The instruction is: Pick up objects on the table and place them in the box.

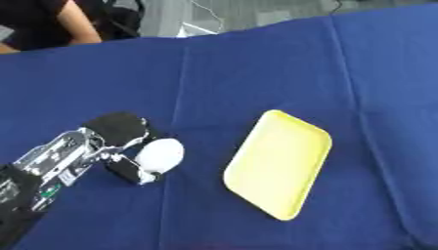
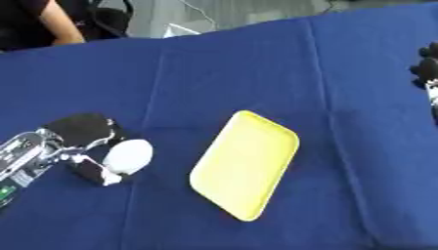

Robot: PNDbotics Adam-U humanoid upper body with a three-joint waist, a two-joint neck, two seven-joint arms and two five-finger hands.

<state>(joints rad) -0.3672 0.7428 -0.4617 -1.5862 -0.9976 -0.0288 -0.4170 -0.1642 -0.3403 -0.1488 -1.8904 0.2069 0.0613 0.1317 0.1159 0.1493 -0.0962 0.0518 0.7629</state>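
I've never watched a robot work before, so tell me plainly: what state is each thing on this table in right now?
White rounded object: held in the left hand, at the blue cloth.
Yellow tray: lying flat on the cloth, nothing in it.
Left hand: fingers and thumb curled round the white object.
Right hand: only partly showing at the right edge, holding nothing visible.
Blue cloth: spread over the table, creased.

plain yellow tray [image 1: 278,163], white rounded object [image 1: 160,155], black and silver left hand [image 1: 120,146], deep blue tablecloth [image 1: 256,68]
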